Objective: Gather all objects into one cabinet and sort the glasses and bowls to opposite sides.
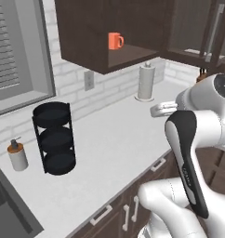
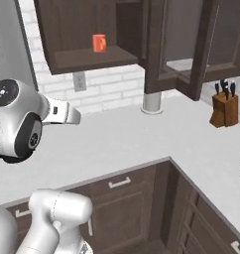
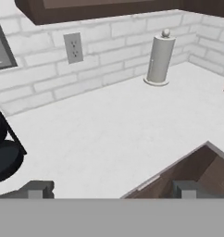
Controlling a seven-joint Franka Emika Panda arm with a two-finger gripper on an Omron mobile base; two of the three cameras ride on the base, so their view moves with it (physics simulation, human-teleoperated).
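An orange mug (image 1: 115,41) (image 2: 99,42), one of the glasses, stands upright on the floor of an open dark brown wall cabinet (image 1: 86,58) (image 2: 82,58) above the counter. The bowls are out of view. My gripper (image 3: 113,189) hangs well below and in front of that cabinet, over the white counter (image 3: 100,139) near its front edge. Its fingertips (image 3: 37,189) stand far apart with nothing between them, so it is open. The hand (image 1: 161,109) (image 2: 65,113) sits at the end of the white arm.
A paper towel holder (image 1: 146,81) (image 3: 158,60) stands by the wall corner. Black stacked trays (image 1: 54,138) and a soap dispenser (image 1: 16,155) sit left, beside a sink (image 1: 9,211). A knife block (image 2: 224,109) is at the right. A second wall cabinet (image 2: 186,49) has an open door.
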